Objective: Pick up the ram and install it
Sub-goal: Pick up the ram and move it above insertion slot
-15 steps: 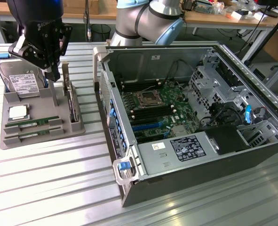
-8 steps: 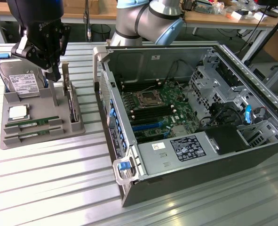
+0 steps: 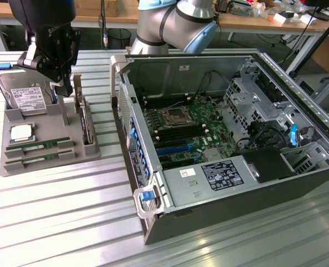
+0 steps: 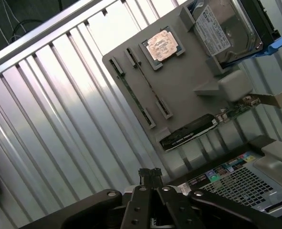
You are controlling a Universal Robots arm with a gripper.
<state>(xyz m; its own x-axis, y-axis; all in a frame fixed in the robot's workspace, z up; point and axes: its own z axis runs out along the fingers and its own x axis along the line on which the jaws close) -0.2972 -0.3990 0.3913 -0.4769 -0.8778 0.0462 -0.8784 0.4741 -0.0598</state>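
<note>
Exterior view: my tool hangs closed and empty above the grey tray on the tabletop, its tip near the hard drive and the upright card. The ram stands on edge in the tray, 2 sticks side by side in slots beside the processor chip, apart from the tool. I see the open computer case toward the exterior view's right, its motherboard exposed. On the wrist view the fingers sit pressed together, with the tray beyond them
</note>
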